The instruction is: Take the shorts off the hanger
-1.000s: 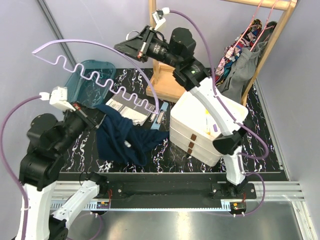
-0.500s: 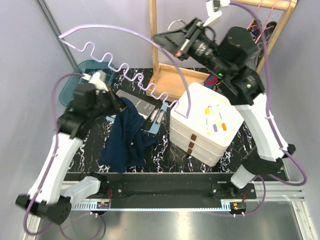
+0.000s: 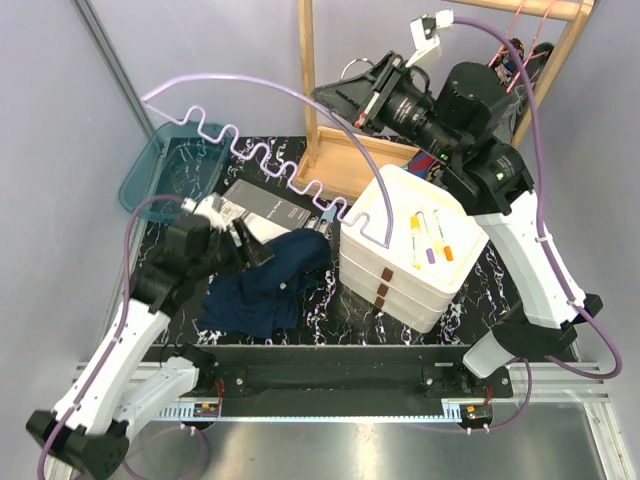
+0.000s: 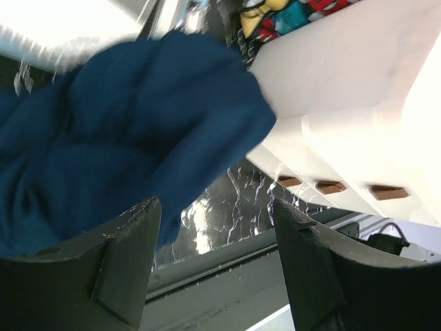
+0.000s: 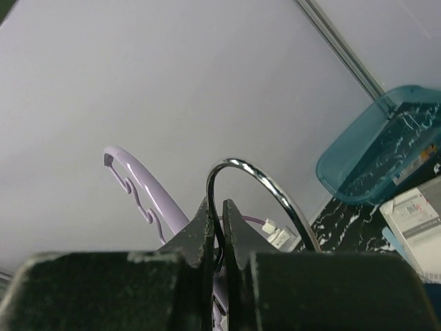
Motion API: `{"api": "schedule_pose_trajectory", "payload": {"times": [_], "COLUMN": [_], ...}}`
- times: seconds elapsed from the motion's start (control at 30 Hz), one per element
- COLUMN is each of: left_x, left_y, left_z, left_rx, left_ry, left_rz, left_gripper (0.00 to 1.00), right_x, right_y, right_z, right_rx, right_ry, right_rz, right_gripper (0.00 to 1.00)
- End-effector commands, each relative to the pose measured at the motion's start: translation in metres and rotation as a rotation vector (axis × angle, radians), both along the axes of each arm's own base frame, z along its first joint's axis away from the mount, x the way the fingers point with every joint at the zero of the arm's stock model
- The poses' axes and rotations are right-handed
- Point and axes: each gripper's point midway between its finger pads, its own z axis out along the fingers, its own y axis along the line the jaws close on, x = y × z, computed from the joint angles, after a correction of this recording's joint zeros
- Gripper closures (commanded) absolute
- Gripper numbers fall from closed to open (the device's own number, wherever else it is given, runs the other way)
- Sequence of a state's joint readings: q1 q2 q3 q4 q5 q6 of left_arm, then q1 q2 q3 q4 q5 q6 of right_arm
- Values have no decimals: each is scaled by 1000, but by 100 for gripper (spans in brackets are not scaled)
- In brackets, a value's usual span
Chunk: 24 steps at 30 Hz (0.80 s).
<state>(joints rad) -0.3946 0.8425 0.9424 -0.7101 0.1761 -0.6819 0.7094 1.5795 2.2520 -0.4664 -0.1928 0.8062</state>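
Dropped lower, left tool (image 3: 250,246) gapes above navy shorts (image 3: 268,282).

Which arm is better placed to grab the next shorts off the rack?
Probably right. The right arm is raised by the wooden rack where the graffiti-print shorts hang, though its jaws are shut on a metal hanger hook. The left arm is low, jaws open beside the navy shorts.

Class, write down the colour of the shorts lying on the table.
The shorts are dark navy; left wrist view shows it best.
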Motion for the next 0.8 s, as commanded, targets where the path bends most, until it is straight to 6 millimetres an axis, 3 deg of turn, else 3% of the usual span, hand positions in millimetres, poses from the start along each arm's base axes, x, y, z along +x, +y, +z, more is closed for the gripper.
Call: {"api": "schedule_pose_trajectory", "payload": {"times": [0.0,0.07,0.13,0.3,0.5,0.67,0.7,0.77], "left_x": [-20,-23,-27,-14,15,17,18,20], "left_y": [26,31,34,48,42,39,38,42], "left_z": [-44,-57,-78,-117,-155,-191,-191,-188], "left_rx": [-27,-66,-80,-34,120,194,195,202], "left_ry": [108,157,221,384,461,566,566,537], "left_rz": [205,294,352,531,463,431,430,443], "left_gripper": [26,6,1,1,1,2,5,25], "right_x": [-12,-15,-18,-24,-33,-35,-36,-35], "right_y": [-8,-11,-13,-18,-33,-45,-46,-51], "right_z": [0,-6,-11,-20,-29,-28,-27,-26], "right_rx": [-4,-17,-23,-42,-48,-44,-44,-49], "right_ry": [-20,-14,-8,5,23,19,12,-1], "right_rz": [17,14,14,19,-13,-58,-63,-87], "right_gripper": [100,100,100,100,100,100,100,100]}}
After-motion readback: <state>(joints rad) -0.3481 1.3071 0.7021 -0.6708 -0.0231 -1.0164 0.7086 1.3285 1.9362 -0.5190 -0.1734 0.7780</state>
